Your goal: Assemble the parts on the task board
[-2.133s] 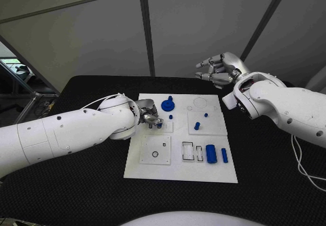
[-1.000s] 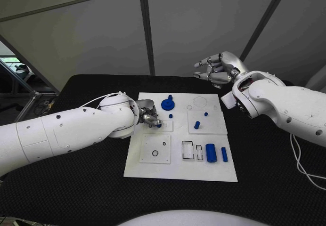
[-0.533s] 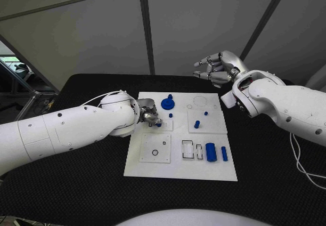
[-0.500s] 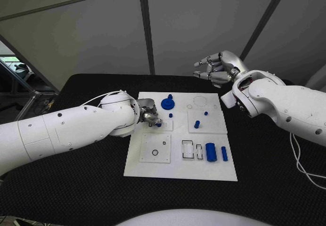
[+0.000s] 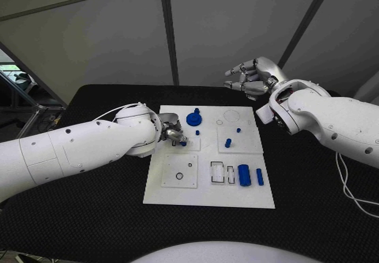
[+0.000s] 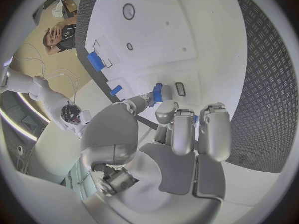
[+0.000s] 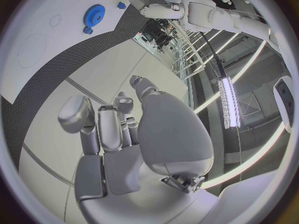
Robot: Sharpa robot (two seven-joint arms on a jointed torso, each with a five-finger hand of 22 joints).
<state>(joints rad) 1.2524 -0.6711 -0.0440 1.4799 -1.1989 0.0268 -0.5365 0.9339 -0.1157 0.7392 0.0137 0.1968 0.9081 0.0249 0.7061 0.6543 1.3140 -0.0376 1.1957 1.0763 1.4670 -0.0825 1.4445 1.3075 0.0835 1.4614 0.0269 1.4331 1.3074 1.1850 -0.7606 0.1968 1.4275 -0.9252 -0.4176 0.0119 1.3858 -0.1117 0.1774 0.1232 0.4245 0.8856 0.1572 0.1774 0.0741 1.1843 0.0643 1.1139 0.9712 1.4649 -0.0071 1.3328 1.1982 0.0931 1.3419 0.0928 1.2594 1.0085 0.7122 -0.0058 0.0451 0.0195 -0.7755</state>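
Small blue plastic peg (image 5: 182,143), left of frame centre on the white task board (image 5: 207,197), pinched by left hand (image 5: 173,137): best lowered upright, gently, into its hole; right hand (image 5: 251,76) empty, fingers apart, upper right.

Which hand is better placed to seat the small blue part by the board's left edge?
Left. The left hand already pinches a small blue part over the task board. The right hand hangs beyond the board's far edge, holding nothing.
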